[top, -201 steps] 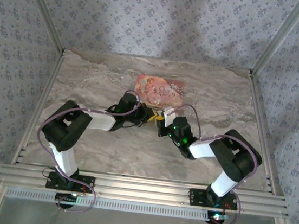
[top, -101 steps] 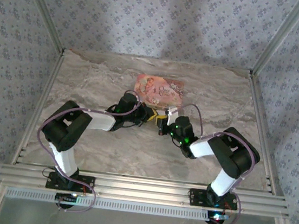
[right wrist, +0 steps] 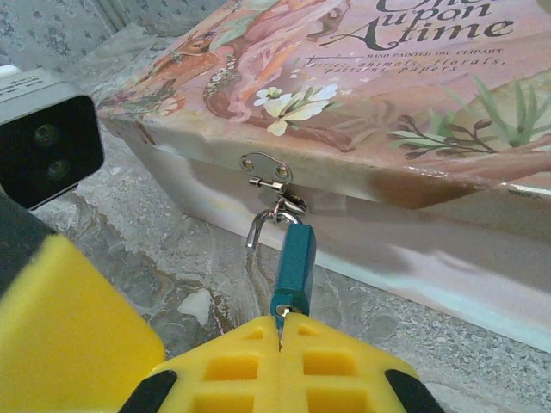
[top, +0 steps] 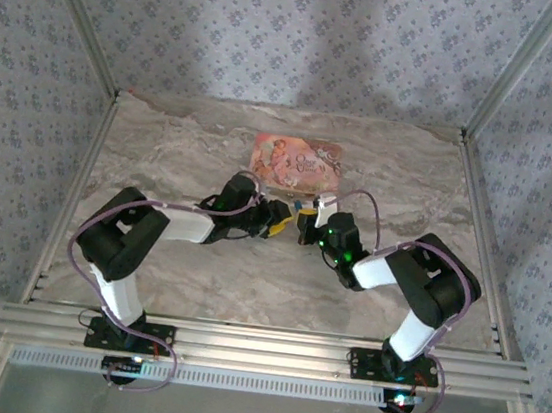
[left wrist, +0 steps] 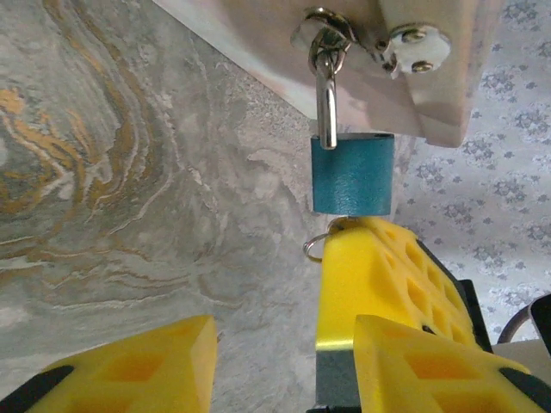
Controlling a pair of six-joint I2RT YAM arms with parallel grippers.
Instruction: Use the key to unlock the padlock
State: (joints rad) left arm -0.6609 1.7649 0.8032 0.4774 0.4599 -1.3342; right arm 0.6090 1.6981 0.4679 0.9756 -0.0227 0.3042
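The padlock (left wrist: 353,176) hangs from the hasp (right wrist: 267,165) on the near side of the box (right wrist: 362,77), which lies toward the far edge of the table (top: 193,146), about mid-width. My right gripper (right wrist: 281,331) is clamped on the key (right wrist: 281,322), pressed against the lock's underside. One shackle leg looks free, so I judge it sprung; unhooking remains. My left gripper (left wrist: 284,340) is spread wide and holds nothing. Compared with a second ago, my right wrist is nearer the box and my left has backed off slightly.

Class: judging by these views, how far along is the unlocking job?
Done: the shackle's free leg looks out of the teal padlock, seemingly unlocked. In hand: the right gripper is shut on the key under it. Left: perhaps withdrawing; the left gripper is open.
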